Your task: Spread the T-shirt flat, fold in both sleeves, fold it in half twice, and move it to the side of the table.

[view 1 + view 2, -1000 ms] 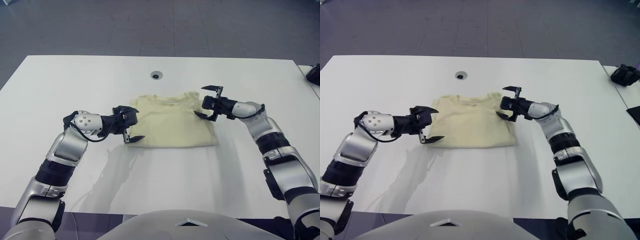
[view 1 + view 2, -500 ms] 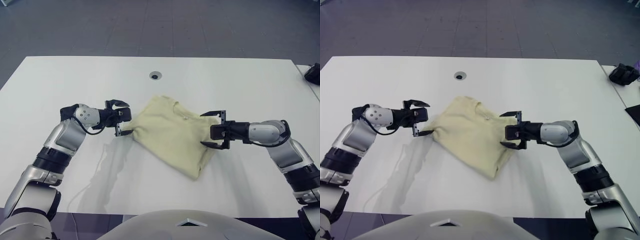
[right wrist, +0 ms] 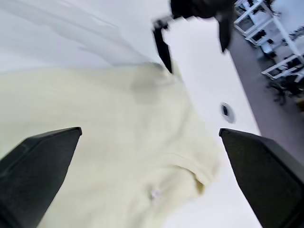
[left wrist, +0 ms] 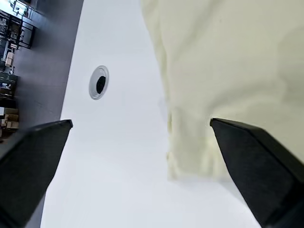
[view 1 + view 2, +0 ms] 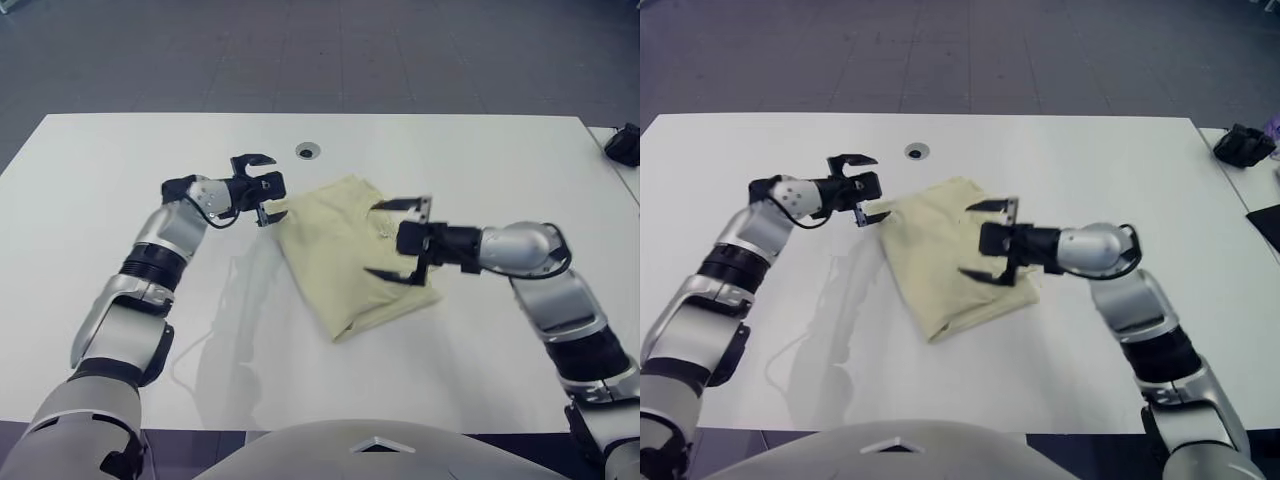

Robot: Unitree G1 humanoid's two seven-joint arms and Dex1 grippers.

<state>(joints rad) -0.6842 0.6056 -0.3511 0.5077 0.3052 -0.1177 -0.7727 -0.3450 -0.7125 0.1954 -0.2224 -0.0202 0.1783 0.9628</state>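
The pale yellow folded T-shirt (image 5: pixel 340 255) lies skewed on the white table (image 5: pixel 100 180), its long side running from far left to near right. My left gripper (image 5: pixel 262 188) is open at the shirt's far-left corner; in the left wrist view that corner of the T-shirt (image 4: pixel 228 61) lies between the spread fingers. My right gripper (image 5: pixel 397 240) is open, hovering low over the shirt's right part, with cloth of the T-shirt (image 3: pixel 118 142) under both fingers. The left gripper (image 3: pixel 194 40) also appears beyond the shirt in the right wrist view.
A round cable hole (image 5: pixel 306 150) sits in the table just beyond the shirt. A black object (image 5: pixel 625 145) rests on a neighbouring surface at the far right. Bare tabletop stretches to the left, right and front of the shirt.
The shirt has swung round and slid on the table from a square-on position to a skewed one. The left gripper moved away and rightward; the right gripper moved left over the shirt.
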